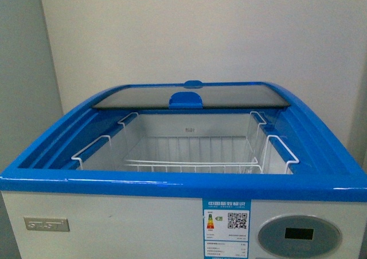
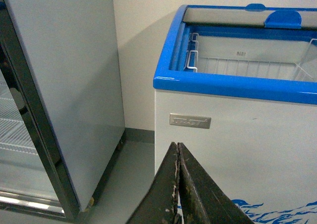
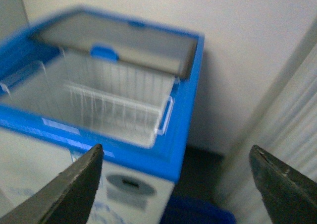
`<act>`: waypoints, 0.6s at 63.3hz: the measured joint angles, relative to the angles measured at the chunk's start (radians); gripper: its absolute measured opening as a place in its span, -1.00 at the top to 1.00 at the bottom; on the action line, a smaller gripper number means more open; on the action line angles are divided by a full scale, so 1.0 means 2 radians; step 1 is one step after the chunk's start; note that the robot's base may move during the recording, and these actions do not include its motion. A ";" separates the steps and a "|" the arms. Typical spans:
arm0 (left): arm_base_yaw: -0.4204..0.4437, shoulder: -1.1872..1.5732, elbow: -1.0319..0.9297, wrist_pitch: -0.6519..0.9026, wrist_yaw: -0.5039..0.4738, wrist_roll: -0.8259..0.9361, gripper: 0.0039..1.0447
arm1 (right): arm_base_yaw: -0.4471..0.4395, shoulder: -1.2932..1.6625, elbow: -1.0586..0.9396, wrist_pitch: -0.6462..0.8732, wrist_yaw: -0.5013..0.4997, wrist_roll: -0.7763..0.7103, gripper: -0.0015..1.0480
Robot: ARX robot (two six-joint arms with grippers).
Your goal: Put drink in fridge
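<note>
The fridge (image 1: 172, 181), a white chest freezer with a blue rim, stands right in front of me. Its glass lid (image 1: 192, 97) is slid to the back, so the white wire baskets (image 1: 189, 156) show and look empty. The fridge also shows in the left wrist view (image 2: 233, 83) and, blurred, in the right wrist view (image 3: 183, 125). My left gripper (image 2: 178, 149) is shut and empty, low beside the fridge's front left corner. My right gripper (image 3: 176, 157) is wide open and empty, in front of the fridge's front right corner. The drink is out of view.
A tall grey upright cooler (image 2: 64, 85) with a glass door stands left of the fridge, with a floor gap between them. A white wall is behind. A blue object (image 3: 198, 215) lies on the floor by the fridge's right side, next to a pale curtain-like surface (image 3: 287, 120).
</note>
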 joint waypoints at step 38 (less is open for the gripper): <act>0.000 0.000 0.000 -0.001 0.000 0.000 0.96 | -0.220 -0.249 -0.346 0.165 -0.206 0.040 0.95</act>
